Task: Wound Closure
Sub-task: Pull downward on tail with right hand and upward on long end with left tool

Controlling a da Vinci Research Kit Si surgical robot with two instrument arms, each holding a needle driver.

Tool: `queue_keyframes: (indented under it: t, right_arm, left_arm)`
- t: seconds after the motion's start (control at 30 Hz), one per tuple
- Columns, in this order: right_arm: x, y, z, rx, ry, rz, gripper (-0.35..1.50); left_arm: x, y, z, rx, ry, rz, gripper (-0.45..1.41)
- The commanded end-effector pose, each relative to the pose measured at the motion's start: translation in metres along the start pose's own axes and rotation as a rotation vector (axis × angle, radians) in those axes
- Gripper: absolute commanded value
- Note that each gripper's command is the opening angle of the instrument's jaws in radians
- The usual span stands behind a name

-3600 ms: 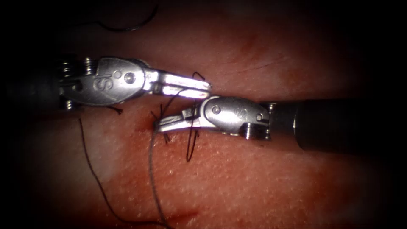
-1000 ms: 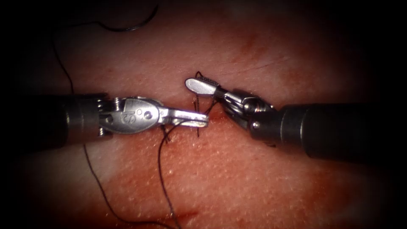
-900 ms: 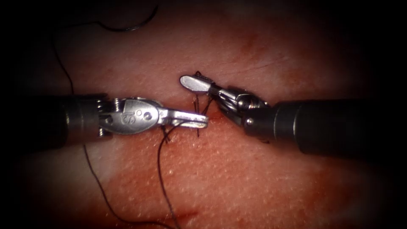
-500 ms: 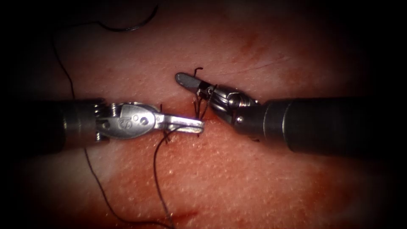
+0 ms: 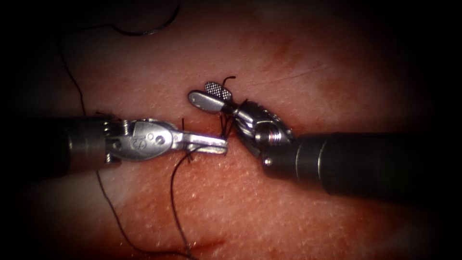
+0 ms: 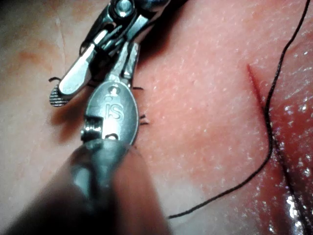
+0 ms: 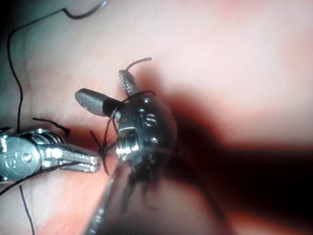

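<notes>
L steel needle driver [image 5: 219, 143], frame centre: jaws clenched on dark thread [image 5: 174, 192]. R driver [image 5: 208, 95]: jaws apart, short thread end between. Curved needle [image 5: 149, 30] lies free upper left on pink tissue [image 5: 288, 212], bare lower right.

2 claws (left [image 5: 214, 143], right [image 5: 208, 95]), 1 needle [image 5: 149, 30], 1 thread [image 5: 175, 202], 1 tissue [image 5: 288, 212]

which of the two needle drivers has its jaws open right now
The right arm's steel needle driver: its jaws are spread, the ridged inner face showing. The left arm's steel needle driver is clamped on dark thread.
</notes>
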Motion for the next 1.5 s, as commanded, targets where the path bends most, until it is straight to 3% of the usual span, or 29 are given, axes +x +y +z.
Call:
queue_keyframes:
  t: [0.03,0.4,0.53,0.63,0.7,0.73,0.93,1.07,1.5]
  right_arm:
    - [0.0,0.0,0.0009,0.003,0.005,0.004,1.3]
    - [0.0007,0.0006,0.0005,-0.009,0.009,0.002,1.3]
    - [0.0005,0.0003,-0.0001,-0.011,0.009,0.002,1.13]
    - [0.0004,0.0,-0.0006,-0.013,0.011,-0.005,0.78]
    - [0.0002,-0.0003,-0.001,-0.025,0.015,0.039,-0.08]
    - [0.0001,-0.0004,-0.0011,-0.033,0.018,0.055,-0.35]
    - [0.0002,-0.0006,-0.002,-0.122,0.04,0.066,-0.35]
    - [0.0004,-0.0005,-0.0024,-0.123,0.039,0.046,-0.35]
    - [-0.0001,-0.0013,-0.004,-0.063,0.066,-0.293,-0.35]
  left_arm:
    - [-0.0005,-0.0003,0.0005,0.001,0.0,0.001,-0.45]
    - [-0.0005,0.0001,0.0004,-0.001,0.0,-0.002,-0.45]
    - [-0.0005,0.0001,0.0004,-0.001,0.0,-0.002,-0.45]
    - [-0.0005,0.0001,0.0004,-0.001,0.0,-0.002,-0.45]
    - [-0.0004,0.0001,0.0003,-0.001,0.001,-0.002,-0.45]
    - [-0.0004,0.0001,0.0003,0.001,-0.002,-0.002,-0.45]
    - [0.0003,-0.0002,-0.0004,0.003,-0.006,-0.01,-0.45]
    - [0.0005,-0.0005,-0.0008,0.004,-0.008,-0.014,-0.45]
    - [0.0019,-0.0053,-0.0031,0.059,-0.042,-0.077,-0.45]
